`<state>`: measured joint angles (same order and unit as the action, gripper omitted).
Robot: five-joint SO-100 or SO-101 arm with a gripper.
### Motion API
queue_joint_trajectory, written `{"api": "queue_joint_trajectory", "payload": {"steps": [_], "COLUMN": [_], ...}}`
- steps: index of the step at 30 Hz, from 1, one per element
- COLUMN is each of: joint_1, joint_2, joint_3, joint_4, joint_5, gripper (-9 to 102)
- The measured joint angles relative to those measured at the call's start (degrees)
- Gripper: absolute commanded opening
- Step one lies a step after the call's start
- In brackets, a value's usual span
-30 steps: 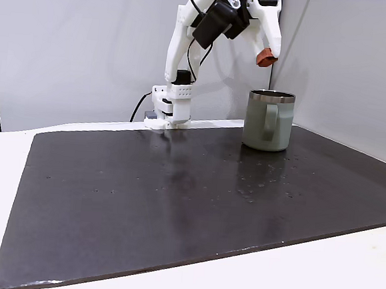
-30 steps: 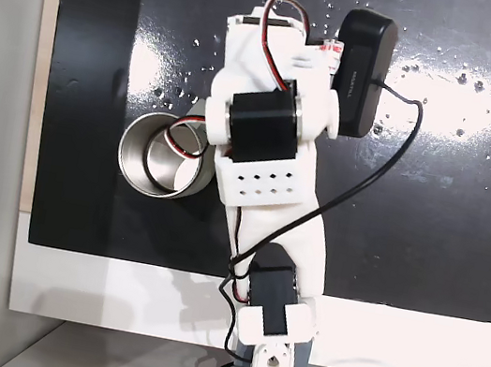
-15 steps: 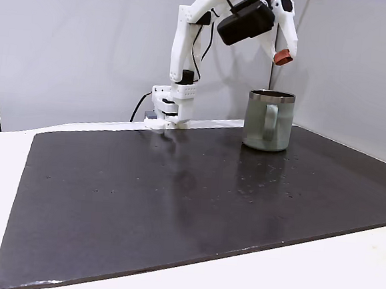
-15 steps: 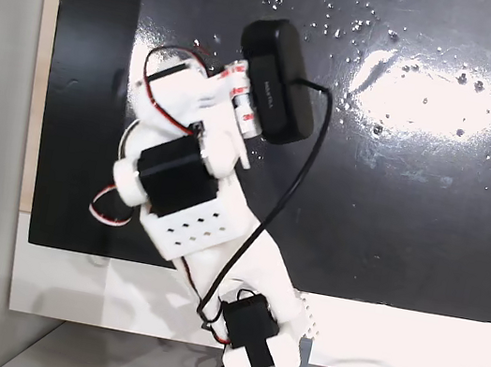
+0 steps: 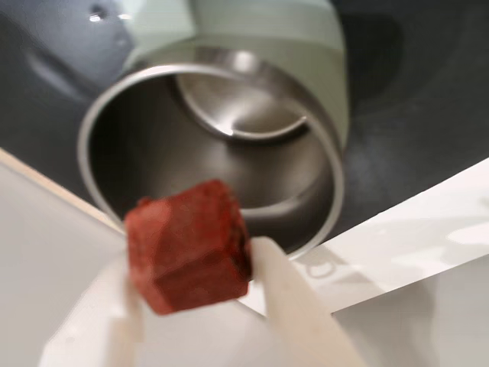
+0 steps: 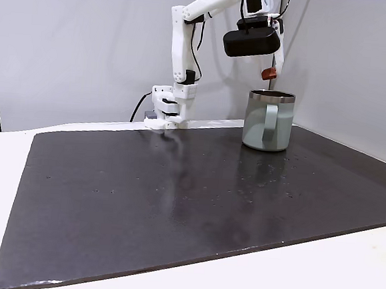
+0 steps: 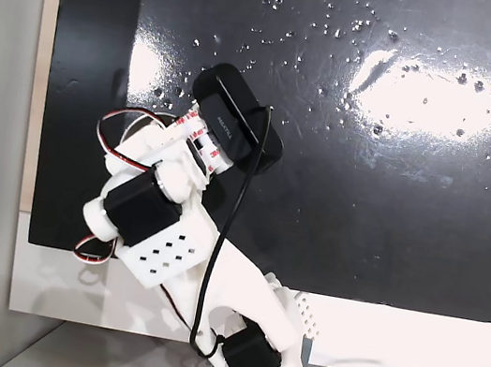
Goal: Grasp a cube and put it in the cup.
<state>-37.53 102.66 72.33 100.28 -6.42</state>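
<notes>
Wrist view, hand (image 5: 195, 306) pinching cube (image 5: 189, 245), now swung directly over cup (image 5: 221, 138); lower than before

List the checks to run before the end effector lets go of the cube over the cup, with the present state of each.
1. Cube held between the end effector fingers: ok, gripped on both sides in the wrist view.
2. Cube above the cup rim: ok, it hangs clear of the rim in a fixed view.
3. Cube centred over the opening: cannot tell; the wrist view puts it near the rim's closer edge, and the side-on fixed view puts it slightly left of the rim's middle.
4. Cup upright on the dark mat: ok.
5. Cup interior free of objects: ok, bare steel in the wrist view.
</notes>
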Motion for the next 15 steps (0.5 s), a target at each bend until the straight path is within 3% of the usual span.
{"api": "queue_joint_trajectory", "payload": {"steps": [11, 15], "joint_1": [0.0, 0.0], "joint_2": [1.0, 1.1], "joint_3": [4.6, 5.3], "joint_4": [0.0, -0.3], "joint_5": [-0.2, -0.2], "gripper": [3, 14]}}
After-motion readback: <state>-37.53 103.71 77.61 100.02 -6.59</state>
